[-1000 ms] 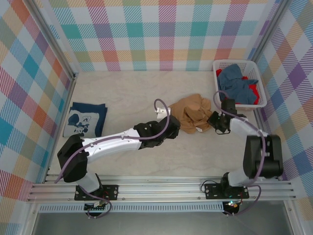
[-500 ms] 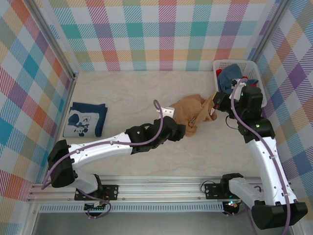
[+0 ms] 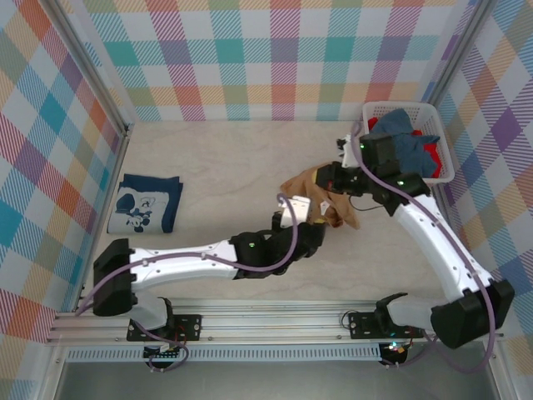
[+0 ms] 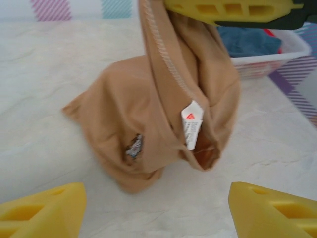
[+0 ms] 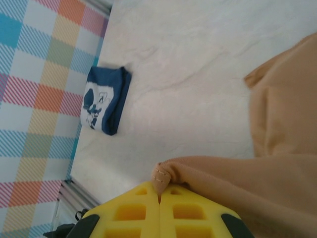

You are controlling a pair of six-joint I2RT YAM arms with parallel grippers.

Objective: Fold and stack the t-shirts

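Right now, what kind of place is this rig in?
Likely a staged robot test cell, not a home: plaid panel walls, an aluminium base rail, a white basket of shirts.

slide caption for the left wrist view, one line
Tan t-shirt hangs bunched from the shut right gripper, its white tag exposed, ahead of the open left gripper.

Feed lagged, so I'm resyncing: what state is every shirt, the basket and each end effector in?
tan t-shirt: bunched, hanging from a pinched edge
navy t-shirt: folded, lying flat
basket: holds a crumpled blue shirt and red shirt
left end effector: open, empty
right end effector: shut on tan t-shirt
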